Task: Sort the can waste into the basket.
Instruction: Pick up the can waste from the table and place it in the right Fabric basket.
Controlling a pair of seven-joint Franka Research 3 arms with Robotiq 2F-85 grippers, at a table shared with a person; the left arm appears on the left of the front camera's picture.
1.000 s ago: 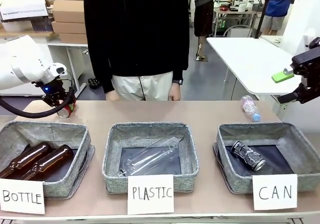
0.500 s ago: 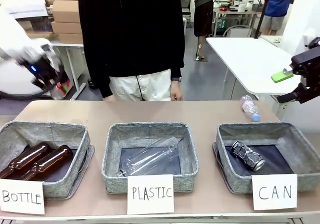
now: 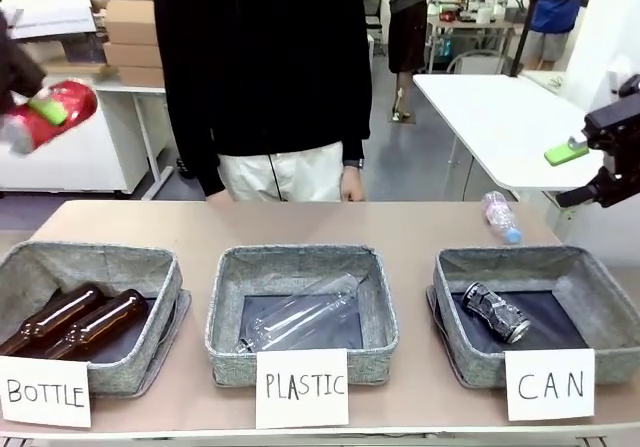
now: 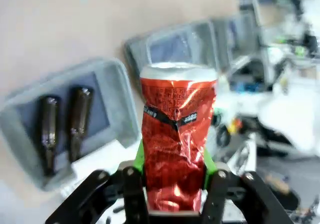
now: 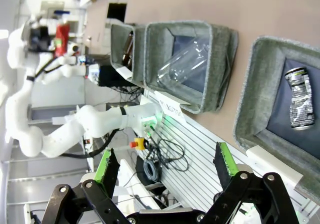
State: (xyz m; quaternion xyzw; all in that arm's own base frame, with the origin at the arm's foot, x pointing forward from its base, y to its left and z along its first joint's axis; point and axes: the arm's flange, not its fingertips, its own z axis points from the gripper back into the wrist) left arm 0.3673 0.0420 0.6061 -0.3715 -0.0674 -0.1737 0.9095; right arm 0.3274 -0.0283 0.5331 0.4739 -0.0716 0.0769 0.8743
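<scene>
High over the table's far left corner, my left gripper (image 3: 42,115) is shut on the red can (image 3: 55,112), which lies tilted and blurred. In the left wrist view the dented red can (image 4: 177,129) stands between the green pads of my left gripper (image 4: 175,181). The black-and-silver can (image 3: 495,311) lies inside the grey CAN basket (image 3: 600,267) at the right, behind its white card (image 3: 549,382). My right gripper (image 3: 598,162) hangs above and beyond that basket. In the right wrist view this gripper (image 5: 165,166) is open and holds nothing, with the patterned can (image 5: 300,98) below it.
The PLASTIC basket (image 3: 225,297) in the middle holds a clear bottle (image 3: 300,312). The BOTTLE basket (image 3: 165,277) at the left holds two brown bottles (image 3: 95,325). A small clear bottle (image 3: 500,215) lies on the table behind the CAN basket. A person (image 3: 270,67) stands at the far edge.
My left gripper has lifted the red can off the table's far left corner and swung it up and to the left. The right arm has not moved.
</scene>
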